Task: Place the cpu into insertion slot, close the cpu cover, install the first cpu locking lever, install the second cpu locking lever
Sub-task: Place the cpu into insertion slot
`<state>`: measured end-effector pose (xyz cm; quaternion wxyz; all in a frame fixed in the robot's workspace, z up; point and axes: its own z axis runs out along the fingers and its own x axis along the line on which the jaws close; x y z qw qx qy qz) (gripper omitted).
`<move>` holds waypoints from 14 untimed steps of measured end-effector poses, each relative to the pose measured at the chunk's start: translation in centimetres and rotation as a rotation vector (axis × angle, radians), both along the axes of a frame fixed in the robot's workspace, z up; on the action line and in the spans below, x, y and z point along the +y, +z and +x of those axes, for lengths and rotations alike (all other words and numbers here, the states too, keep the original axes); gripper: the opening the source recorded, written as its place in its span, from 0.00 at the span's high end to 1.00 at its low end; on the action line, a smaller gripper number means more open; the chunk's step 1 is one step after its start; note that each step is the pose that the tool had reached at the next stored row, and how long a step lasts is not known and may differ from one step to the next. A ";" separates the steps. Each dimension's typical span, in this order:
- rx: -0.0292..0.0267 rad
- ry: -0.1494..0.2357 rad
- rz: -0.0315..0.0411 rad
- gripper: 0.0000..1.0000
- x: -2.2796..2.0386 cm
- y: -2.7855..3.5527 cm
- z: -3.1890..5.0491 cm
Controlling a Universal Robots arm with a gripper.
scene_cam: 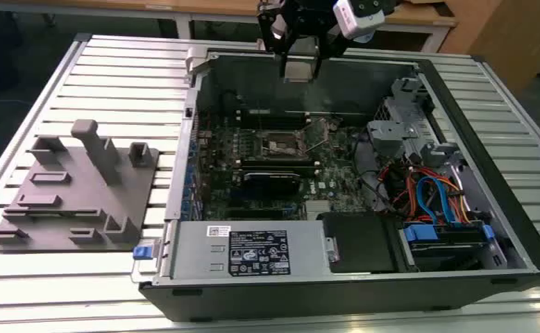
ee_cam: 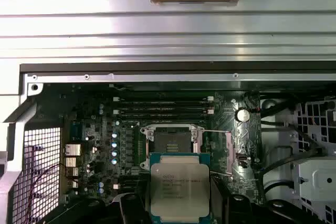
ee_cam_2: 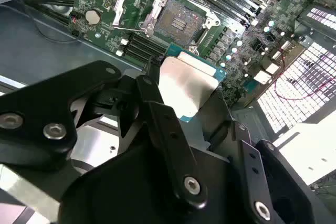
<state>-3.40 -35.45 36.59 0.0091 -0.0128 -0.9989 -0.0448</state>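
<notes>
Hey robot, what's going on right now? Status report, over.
Pincer shut on cpu, over the computer case. Insertion slot bare, cpu cover open. Nothing seen in the way.

This is a robotics lab or workshop: a ribbed aluminium-profile worktable (scene_cam: 112, 62) carries an open desktop computer case (scene_cam: 522, 232) with bare motherboard (scene_cam: 222, 154) and a grey moulded fixture block (scene_cam: 76, 201), a black robot gripper (scene_cam: 298, 67) hangs above, wooden desks (scene_cam: 205, 8) stand behind, dark floor (scene_cam: 11, 83) around.

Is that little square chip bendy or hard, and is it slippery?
Probably hard: the chip looks flat though the fingers pinch only its edges. Its smooth metal face may be slippery. It looks thin, so likely light.
</notes>
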 end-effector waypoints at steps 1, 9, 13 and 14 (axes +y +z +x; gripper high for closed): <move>0.0000 0.000 0.0000 0.46 0.00 0.00 0.00; 0.0000 0.000 0.0000 0.46 0.00 0.00 0.00; 0.0000 -0.003 0.0000 0.46 0.00 0.00 0.00; 0.0000 -0.005 0.0001 0.46 0.00 0.00 0.00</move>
